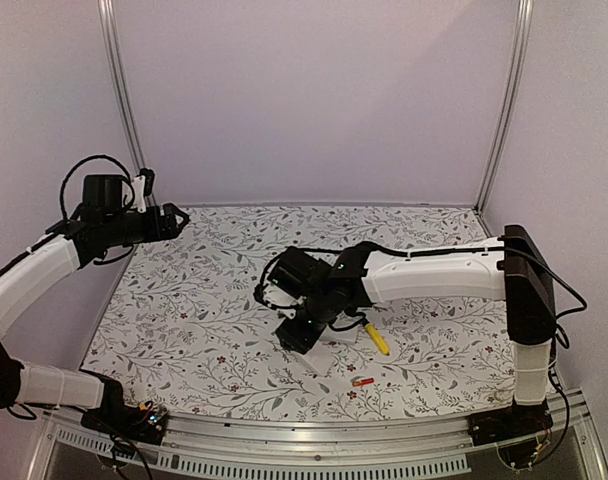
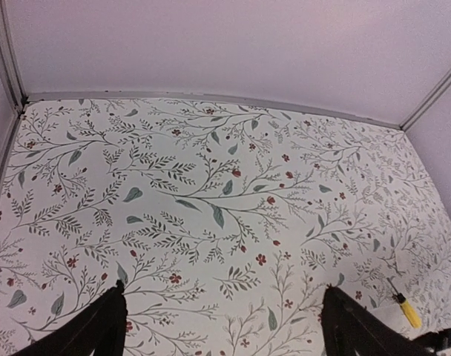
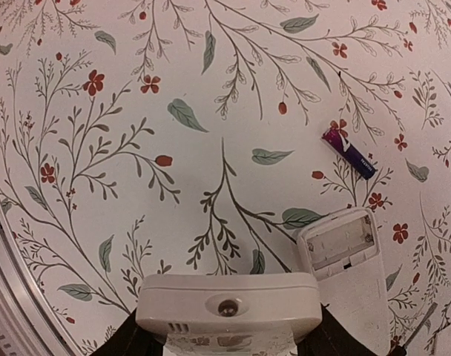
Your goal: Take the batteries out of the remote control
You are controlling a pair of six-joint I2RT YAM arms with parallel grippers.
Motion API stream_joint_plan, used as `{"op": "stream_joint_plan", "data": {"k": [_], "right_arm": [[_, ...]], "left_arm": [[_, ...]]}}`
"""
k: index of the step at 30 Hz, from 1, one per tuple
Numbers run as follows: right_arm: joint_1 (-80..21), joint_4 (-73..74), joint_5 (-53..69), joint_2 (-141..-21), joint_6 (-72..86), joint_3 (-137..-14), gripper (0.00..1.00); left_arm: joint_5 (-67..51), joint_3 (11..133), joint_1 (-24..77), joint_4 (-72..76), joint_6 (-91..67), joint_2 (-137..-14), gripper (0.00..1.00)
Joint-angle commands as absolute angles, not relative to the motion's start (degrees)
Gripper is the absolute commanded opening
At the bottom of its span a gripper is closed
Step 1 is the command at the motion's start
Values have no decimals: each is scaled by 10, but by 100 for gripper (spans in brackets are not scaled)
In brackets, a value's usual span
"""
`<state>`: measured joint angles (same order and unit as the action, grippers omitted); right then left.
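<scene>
Though counted only in part, batteries: dark battery (image 3: 348, 152) loose on desk (image 3: 211, 96), just beyond open white casing (image 3: 343, 259); red-orange battery (image 1: 362, 381) loose near front edge, apart from screwdriver (image 1: 376, 338).
Handling: judged light, rigid, smooth, prone to rolling; best pinched across mid-barrel from above.
Remote (image 3: 227, 308): clamped end-on in right end effector (image 1: 304, 335), low over desk centre.
Casing bay: open, looked empty.
Left end effector (image 2: 225, 330): spread wide, holding nothing, raised at far left.
Hidden: remaining two batteries not located; held remote's battery bay out of view; white scrap cropped at wrist view's bottom-right corner, unidentifiable.
</scene>
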<state>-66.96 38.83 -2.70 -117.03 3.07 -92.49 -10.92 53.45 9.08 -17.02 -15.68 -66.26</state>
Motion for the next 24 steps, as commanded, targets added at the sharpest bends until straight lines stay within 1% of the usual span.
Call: {"op": "stream_joint_plan", "data": {"k": [1, 9, 15, 20, 24], "right_arm": [[-677, 412, -54, -1188, 20, -945, 45], [-677, 357, -8, -1217, 40, -953, 54], [-678, 316, 56, -1231, 62, -952, 70], [-678, 294, 53, -1222, 76, -946, 80], [-677, 271, 21, -1195, 100, -930, 86]], "left_arm": [[-99, 524, 87, -181, -155, -659, 91], [-87, 521, 88, -183, -157, -654, 91], [-84, 520, 87, -185, -157, -649, 90], [-79, 519, 88, -185, -157, -645, 90], [-76, 519, 88, -185, -156, -641, 90]]}}
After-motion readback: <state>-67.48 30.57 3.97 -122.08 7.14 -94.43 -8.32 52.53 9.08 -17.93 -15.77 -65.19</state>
